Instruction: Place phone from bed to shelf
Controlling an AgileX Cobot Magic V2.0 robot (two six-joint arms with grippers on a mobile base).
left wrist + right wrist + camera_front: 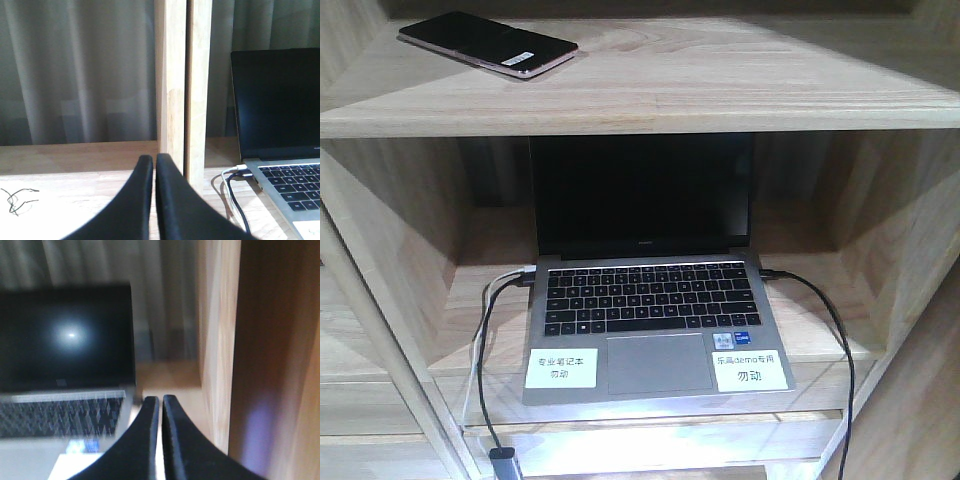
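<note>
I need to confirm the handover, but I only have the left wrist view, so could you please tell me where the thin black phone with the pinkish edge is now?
Observer: The thin black phone with the pinkish edge lies flat on the upper board of the pale wooden shelf, towards its left end.
Operator: Is anything holding it?
Observer: No. In the front view nothing touches it, and the right gripper has its jaws closed on nothing, down beside the open grey laptop.
Operator: What is under that board?
Observer: The laptop sits in the compartment directly below, with white paper labels on its palm rest.
</note>
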